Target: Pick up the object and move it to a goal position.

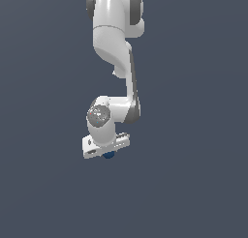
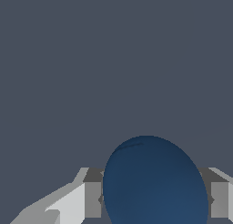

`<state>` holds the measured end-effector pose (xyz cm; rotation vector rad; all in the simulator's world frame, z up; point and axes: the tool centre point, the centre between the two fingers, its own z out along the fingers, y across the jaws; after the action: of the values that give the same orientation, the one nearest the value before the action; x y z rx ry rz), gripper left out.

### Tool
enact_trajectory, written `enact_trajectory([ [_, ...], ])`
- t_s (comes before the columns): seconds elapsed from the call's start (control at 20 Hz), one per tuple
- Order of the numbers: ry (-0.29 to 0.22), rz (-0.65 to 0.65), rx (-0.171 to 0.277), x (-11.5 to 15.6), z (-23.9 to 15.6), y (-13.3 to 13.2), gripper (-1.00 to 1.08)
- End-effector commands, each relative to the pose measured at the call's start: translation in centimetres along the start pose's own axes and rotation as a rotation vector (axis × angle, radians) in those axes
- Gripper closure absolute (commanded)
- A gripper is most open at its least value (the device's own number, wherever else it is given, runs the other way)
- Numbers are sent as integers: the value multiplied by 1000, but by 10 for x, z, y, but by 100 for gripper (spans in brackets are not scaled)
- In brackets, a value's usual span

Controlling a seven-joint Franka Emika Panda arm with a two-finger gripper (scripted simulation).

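Dark blue, unmarked ball (image 2: 154, 184); white arm (image 1: 114, 43) with grey joints; white-and-grey gripper (image 2: 152, 198); ground (image 1: 193, 184) was plain slate grey.

You'll find no readable text, label, brand, number or sign in either view; every visible surface is plain.
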<state>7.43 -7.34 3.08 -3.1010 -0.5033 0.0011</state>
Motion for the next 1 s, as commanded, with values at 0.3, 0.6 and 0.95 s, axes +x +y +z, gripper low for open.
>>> enact_trajectory([
  [0.3, 0, 0, 0, -4, -7, 0, 108],
  [0.6, 0, 0, 0, -15, -28, 0, 108],
  [0.95, 0, 0, 0, -39, -74, 0, 108],
])
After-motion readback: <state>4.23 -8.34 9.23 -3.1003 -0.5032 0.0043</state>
